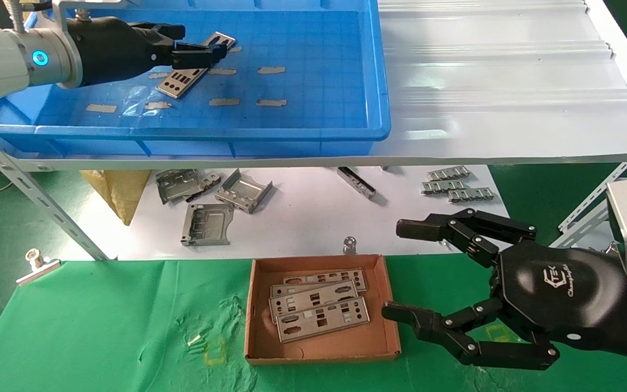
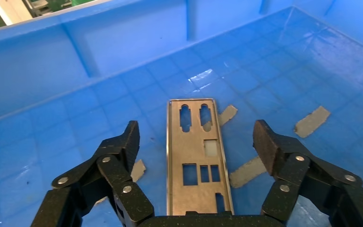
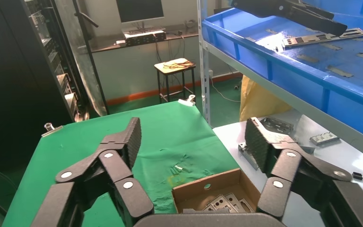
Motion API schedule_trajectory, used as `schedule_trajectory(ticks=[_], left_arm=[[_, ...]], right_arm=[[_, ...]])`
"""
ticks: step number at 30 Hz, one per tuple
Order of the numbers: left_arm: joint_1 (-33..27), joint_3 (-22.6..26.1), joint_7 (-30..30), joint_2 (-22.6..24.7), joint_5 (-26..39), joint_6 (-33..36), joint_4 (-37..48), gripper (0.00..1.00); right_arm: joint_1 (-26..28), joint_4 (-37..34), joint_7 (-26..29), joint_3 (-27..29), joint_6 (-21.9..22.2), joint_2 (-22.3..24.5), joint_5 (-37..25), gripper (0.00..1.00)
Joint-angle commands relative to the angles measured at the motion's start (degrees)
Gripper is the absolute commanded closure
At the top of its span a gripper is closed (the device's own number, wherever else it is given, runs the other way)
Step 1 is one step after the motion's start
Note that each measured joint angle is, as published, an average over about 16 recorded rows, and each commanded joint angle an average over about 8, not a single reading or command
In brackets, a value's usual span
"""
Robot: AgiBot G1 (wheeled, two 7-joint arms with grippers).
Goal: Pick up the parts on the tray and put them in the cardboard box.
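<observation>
A silver-grey punched plate (image 1: 196,68) lies on the floor of the blue tray (image 1: 346,133) on the upper shelf; it also shows in the left wrist view (image 2: 196,156). My left gripper (image 1: 204,51) is open just above it, one finger on each long side of the plate (image 2: 196,142). The brown cardboard box (image 1: 259,354) sits on the green cloth and holds four plates (image 1: 319,310). My right gripper (image 1: 400,269) hangs open and empty to the right of the box (image 3: 215,187).
Strips of tan tape (image 1: 271,70) dot the tray floor. Below the shelf, bent grey brackets (image 1: 207,223) and ridged strips (image 1: 458,188) lie on the white sheet. A metal clip (image 1: 36,264) sits at the cloth's left edge. A slanted shelf strut (image 1: 30,190) stands left.
</observation>
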Motion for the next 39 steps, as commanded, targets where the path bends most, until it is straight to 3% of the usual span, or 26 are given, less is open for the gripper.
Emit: schedule_trajectory(ticks=[1,26,34,39], left_arm=[[0.1,0.0,0.2,0.2,0.1,-0.6,0.1,1.0],[-0.4,-0.1,0.9,0.6,-0.1,-2.6,-0.1,1.0],[-1.5,-0.9,1.3,0.2,-1.3,-0.6,-0.7,1.0],[-2.3,-1.7,2.4,-0.4,-2.6,4.5,-1.7,1.0]], right_arm=[[0.0,0.0,0.0,0.0,0.0,0.0,0.0,0.0],[0.0,0.0,0.0,0.0,0.0,0.0,0.0,0.0],[0.0,0.0,0.0,0.0,0.0,0.0,0.0,0.0],[0.0,0.0,0.0,0.0,0.0,0.0,0.0,0.0]])
